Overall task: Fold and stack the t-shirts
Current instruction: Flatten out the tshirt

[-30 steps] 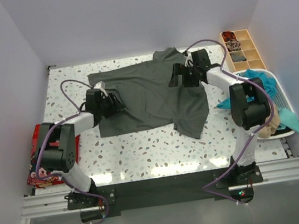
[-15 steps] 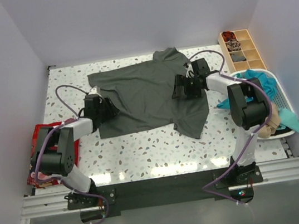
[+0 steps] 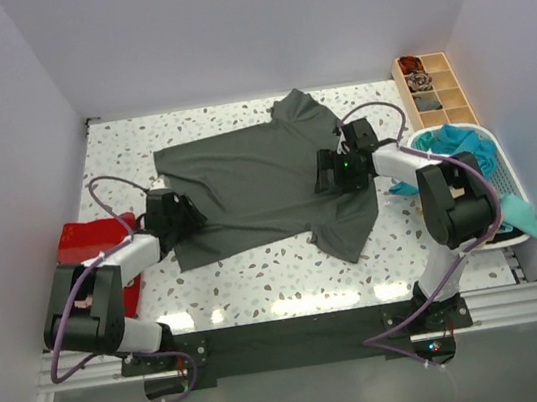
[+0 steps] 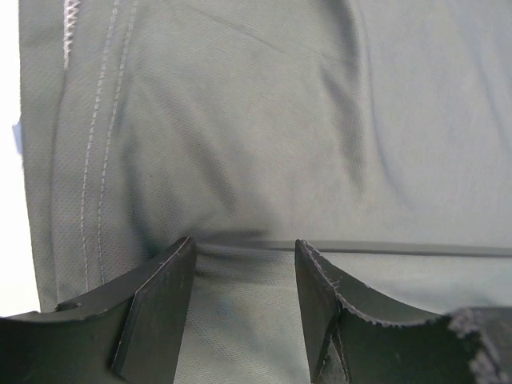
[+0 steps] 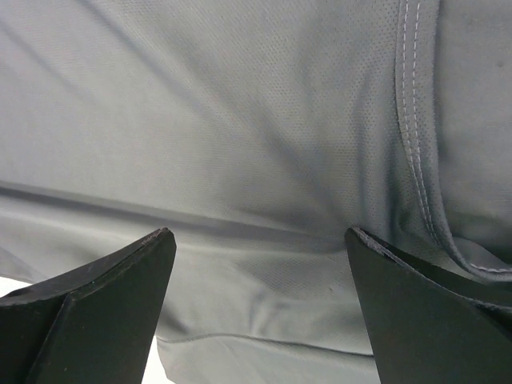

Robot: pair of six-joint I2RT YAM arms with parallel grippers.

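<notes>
Red shirt (image 3: 92, 237) lies at the far-left bench (image 3: 258, 263) edge, partly under the left arm (image 3: 120, 255).

Left fingers (image 4: 152, 308) are low on the left edge of the grey-green shirt (image 3: 254, 173). They are parted a little, with a crease of cloth running across the gap at the tips. They look not clamped yet.

The grey-green shirt is spread flat mid-bench, one sleeve to the far side, one to the near right.

Right fingers (image 5: 88, 304) are spread wide over the shirt's right part, next to a stitched seam, holding nothing.

Far right is a white basket (image 3: 515, 225) with a teal shirt (image 3: 457, 140) spilling over its rim.

Step looks like sliding and smoothing the shirt toward the near side with open fingers pressed on it. To do it well:
- press close to the edges at matching spots
- stay open and low while sliding
- slide both sides together so the cloth doesn't skew

The top view gives the whole shirt outline and where each arm sits, but the wrists hide the fingertips there. The wrist views give the finger gap, crease and stitching. The left one also shows a bare bench strip past the hem. Neither shows the shirt's shape.
</notes>
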